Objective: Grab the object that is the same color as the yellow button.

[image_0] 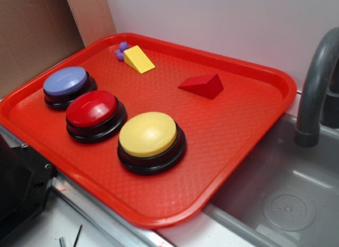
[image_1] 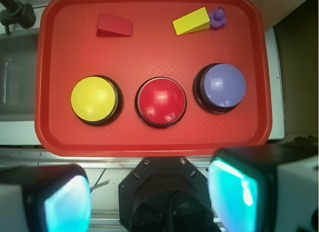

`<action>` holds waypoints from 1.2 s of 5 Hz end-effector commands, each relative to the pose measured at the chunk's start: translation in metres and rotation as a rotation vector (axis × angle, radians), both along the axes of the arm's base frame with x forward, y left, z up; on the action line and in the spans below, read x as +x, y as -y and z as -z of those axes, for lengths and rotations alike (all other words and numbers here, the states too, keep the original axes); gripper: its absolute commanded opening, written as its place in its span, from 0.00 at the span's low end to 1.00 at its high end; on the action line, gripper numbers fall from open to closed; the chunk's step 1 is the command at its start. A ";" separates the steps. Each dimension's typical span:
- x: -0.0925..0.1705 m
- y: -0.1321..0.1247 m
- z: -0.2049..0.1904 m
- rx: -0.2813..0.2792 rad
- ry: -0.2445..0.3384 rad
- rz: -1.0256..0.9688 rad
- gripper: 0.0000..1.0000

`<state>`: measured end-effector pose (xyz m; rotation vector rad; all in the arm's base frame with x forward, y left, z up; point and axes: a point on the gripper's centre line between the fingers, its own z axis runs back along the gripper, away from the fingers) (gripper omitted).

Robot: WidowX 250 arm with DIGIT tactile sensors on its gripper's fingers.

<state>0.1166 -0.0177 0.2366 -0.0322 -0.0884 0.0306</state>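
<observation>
A small yellow wedge block lies at the far side of the red tray, touching a tiny purple duck. The yellow button sits on a black base near the tray's front. My gripper hangs high above the tray's near edge, over the robot base. It is open, with its teal pads wide apart and nothing between them. The exterior view does not show the gripper.
A red button and a lavender-blue button stand in line with the yellow one. A red wedge lies at the tray's far side. A grey sink with a faucet adjoins the tray. The black robot base is below.
</observation>
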 end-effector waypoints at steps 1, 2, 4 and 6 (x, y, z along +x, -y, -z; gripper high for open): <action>0.000 0.000 0.000 0.000 0.000 0.000 1.00; 0.012 -0.005 0.006 -0.043 -0.022 -0.038 1.00; 0.041 -0.009 0.029 -0.105 0.029 -0.264 1.00; 0.089 -0.012 0.065 -0.127 0.097 -0.552 1.00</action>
